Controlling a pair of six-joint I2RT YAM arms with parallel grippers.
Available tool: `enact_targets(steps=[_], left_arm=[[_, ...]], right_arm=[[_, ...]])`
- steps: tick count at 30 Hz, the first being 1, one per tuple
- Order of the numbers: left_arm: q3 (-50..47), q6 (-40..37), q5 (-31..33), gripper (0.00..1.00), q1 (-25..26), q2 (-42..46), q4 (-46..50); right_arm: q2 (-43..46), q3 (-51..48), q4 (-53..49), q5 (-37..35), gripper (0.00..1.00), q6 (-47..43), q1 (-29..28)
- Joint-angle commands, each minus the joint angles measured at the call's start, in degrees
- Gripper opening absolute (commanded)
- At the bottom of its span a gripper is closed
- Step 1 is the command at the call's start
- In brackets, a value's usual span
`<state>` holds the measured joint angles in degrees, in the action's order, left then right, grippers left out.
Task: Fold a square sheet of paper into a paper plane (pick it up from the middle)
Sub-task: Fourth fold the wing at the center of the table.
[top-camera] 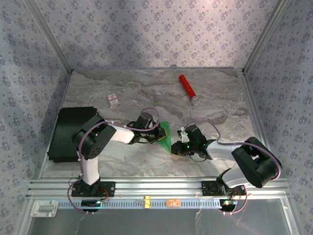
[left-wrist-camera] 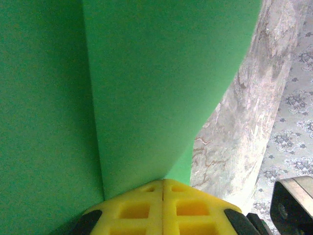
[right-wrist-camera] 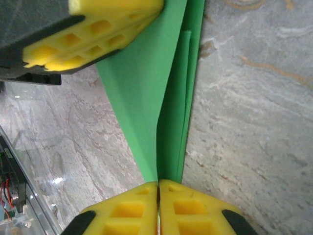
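The square sheet of paper [top-camera: 165,132] is bright green and folded into layers that taper to a narrow wedge. It is on the marble table between the two arms at mid-table. My left gripper [top-camera: 158,136] is shut on its left side, and in the left wrist view the green paper [left-wrist-camera: 146,88] rises straight out of the closed left gripper [left-wrist-camera: 163,182]. My right gripper [top-camera: 175,147] is shut on the narrow end of the paper [right-wrist-camera: 164,107], whose folded layers run into the closed right gripper [right-wrist-camera: 158,184]. The left gripper's yellow fingers [right-wrist-camera: 98,34] pinch the far part.
A red cylinder [top-camera: 187,88] lies at the back right of the marble table [top-camera: 220,98]. A black flat box [top-camera: 68,134] sits at the left edge, and a small white card [top-camera: 113,101] lies behind the left arm. An aluminium rail [top-camera: 156,188] runs along the front.
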<state>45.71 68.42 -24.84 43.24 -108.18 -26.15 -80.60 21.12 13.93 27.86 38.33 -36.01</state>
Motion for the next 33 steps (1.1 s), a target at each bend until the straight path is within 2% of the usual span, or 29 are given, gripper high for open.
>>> enact_targets(steps=[1,5,8,12,19,28,33], left_arm=[[-0.5,-1.0,2.8,0.06,-0.4,-2.4,4.6],[-0.5,-0.9,2.8,0.06,-0.4,-2.6,4.6],[-0.5,-0.9,2.8,0.06,-0.4,-2.6,4.4],[-0.5,-0.9,2.6,0.06,-0.4,-2.6,4.2],[-0.5,-0.7,2.5,0.06,-0.4,-2.7,3.8],[-0.5,-0.7,2.3,0.06,-0.4,-2.9,3.5],[-0.7,-0.6,2.5,0.06,-0.4,-2.8,3.6]], right_arm=[[0.0,-2.1,-7.8,1.0,0.06,-1.5,0.1],[0.3,-2.6,-8.0,0.5,0.06,-1.3,0.1],[0.9,-2.7,-9.0,0.4,0.12,-1.4,0.2],[2.0,-2.9,-9.9,-0.1,0.13,-1.8,0.1],[1.2,-3.0,-10.3,0.5,0.05,-1.9,0.1],[2.0,-3.0,-10.8,1.0,0.09,-1.8,0.1],[2.2,-3.6,-11.0,1.5,0.07,-1.9,0.1]])
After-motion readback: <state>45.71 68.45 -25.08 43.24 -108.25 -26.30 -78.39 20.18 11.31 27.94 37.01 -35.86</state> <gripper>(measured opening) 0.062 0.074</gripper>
